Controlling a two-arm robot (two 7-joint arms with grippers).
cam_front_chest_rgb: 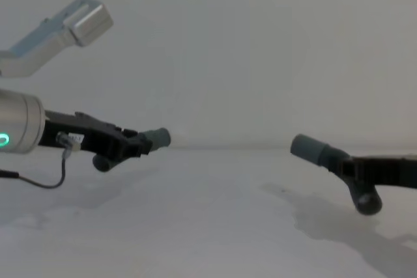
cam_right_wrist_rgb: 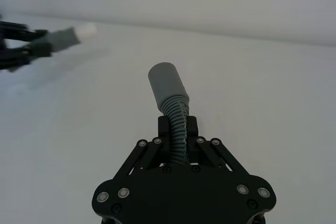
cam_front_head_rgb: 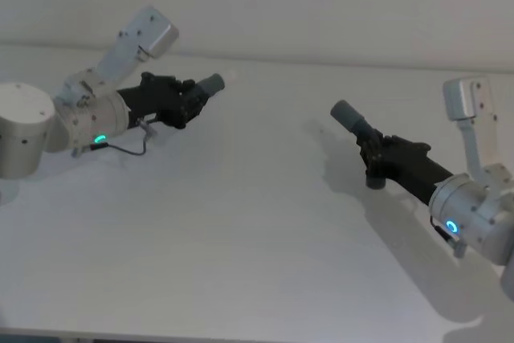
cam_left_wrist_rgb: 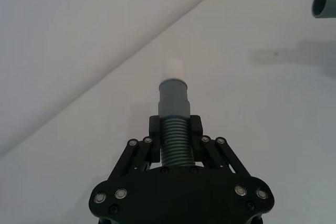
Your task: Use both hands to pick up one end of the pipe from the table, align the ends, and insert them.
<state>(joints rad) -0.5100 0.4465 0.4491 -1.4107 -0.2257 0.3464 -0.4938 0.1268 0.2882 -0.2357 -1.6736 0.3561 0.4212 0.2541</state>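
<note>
Pickup looks done; align step is in hand. Left black two-fingered plastic gripper [cam_front_head_rgb: 191, 100] is clamped on the ribs of a dark grey ribbed flexible hose piece [cam_left_wrist_rgb: 174, 142], just behind its smooth grey cuff [cam_left_wrist_rgb: 173, 98]. The narrower white tip [cam_left_wrist_rgb: 172, 68] sticks out ahead, pointing right. Wide white matte table [cam_front_head_rgb: 241, 238] is below, and both pieces look clear of it. Right black two-fingered gripper [cam_front_head_rgb: 374, 149] is clamped on the second dark grey ribbed hose piece [cam_right_wrist_rgb: 178, 121], with its plain grey cuff [cam_right_wrist_rgb: 167, 85] pointing left and tilted up. The ends roughly face each other, well apart. Next, I reckon: level the right cuff, get both on one axis, then close the gap straight so the tip enters.
</note>
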